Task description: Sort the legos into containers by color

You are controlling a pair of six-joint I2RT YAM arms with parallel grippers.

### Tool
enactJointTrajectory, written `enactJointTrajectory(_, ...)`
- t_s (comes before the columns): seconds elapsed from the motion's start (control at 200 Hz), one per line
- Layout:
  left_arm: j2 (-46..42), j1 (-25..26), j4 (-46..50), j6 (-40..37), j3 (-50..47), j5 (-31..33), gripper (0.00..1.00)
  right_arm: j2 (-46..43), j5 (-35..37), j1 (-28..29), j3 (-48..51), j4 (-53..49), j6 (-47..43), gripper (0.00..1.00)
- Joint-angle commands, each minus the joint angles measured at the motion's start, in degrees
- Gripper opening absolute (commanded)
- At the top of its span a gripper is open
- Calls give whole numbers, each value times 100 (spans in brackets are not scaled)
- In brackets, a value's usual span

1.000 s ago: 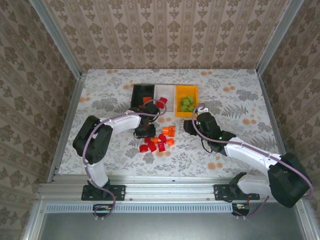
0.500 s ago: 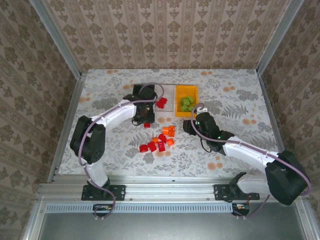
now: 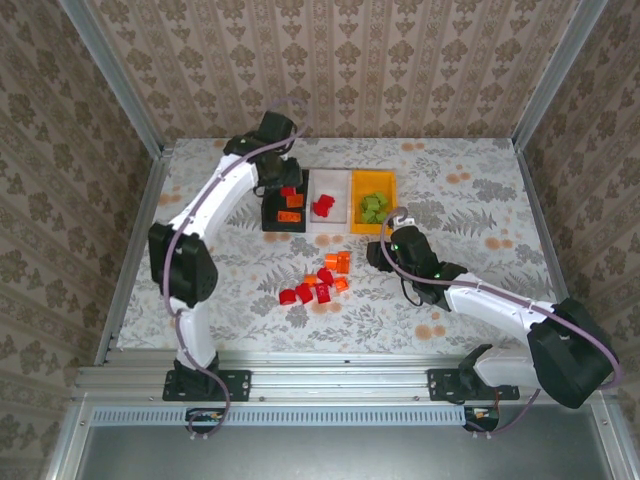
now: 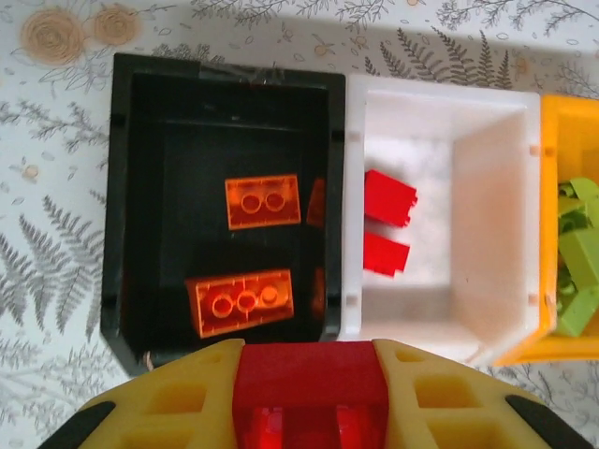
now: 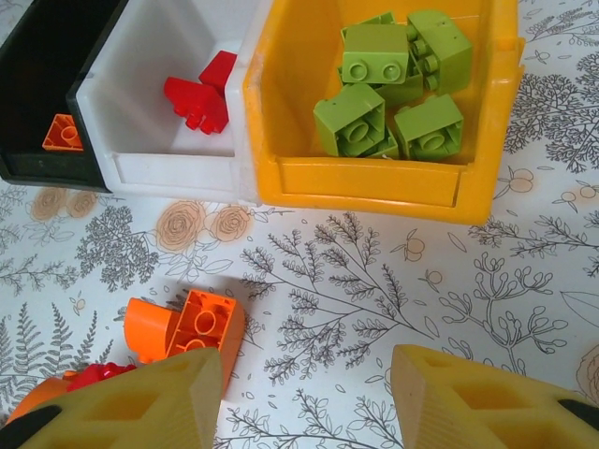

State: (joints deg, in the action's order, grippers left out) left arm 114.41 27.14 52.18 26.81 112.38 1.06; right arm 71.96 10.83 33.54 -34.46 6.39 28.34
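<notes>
A red brick (image 4: 309, 379) is clamped between the yellow fingers (image 4: 187, 398) of the left pincer (image 4: 309, 398), which is closed snugly on its two sides. In the left wrist view, pincer and brick sit at the bottom edge, above the row of three bins and about level with the seam between the black and the white one.

The black bin (image 4: 120, 206) stands at the left end of the row and holds two orange bricks (image 4: 263, 201) lying upside down. The white bin (image 4: 468, 187) touches it in the middle and holds two red bricks (image 4: 388, 198). The orange-yellow bin (image 5: 365, 182) touches the white one at the right end and holds a heap of light green bricks (image 5: 374, 54).

From above, a loose cluster of red and orange bricks (image 3: 315, 282) lies on the floral worktop (image 3: 470, 190), nearer the arm bases than the bins.

The right pincer (image 5: 309, 393) hovers low over the worktop just in front of the orange-yellow bin. Its fingers are spread apart and hold nothing. An orange brick (image 5: 192, 327) lies just beyond its left finger, apart from it.
</notes>
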Motion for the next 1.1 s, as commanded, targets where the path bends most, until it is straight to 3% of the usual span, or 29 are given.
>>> enactJointTrajectory(0.0,801,-70,663,-224,701,-209,0,-77,172,21,55,139,23,52)
enactJointTrajectory(0.14,1378,-235,910,-156,1440,-282,0,-68,198,21,61,137,17,52)
enactJointTrajectory(0.32,1224,-140,297,-4,1278,-788,0,-44,172,19,60,152,31,51)
enactJointTrajectory(0.545,1469,399,-47,31,1488,-1211,0,-16,204,21,53,143,23,52)
enactJointTrajectory(1.005,2255,530,130,197,2004,-1439,12,-101,217,21,36,73,23,53)
enactJointTrajectory(1.095,2310,521,186,246,2008,-1387,20,-163,217,21,47,55,23,54)
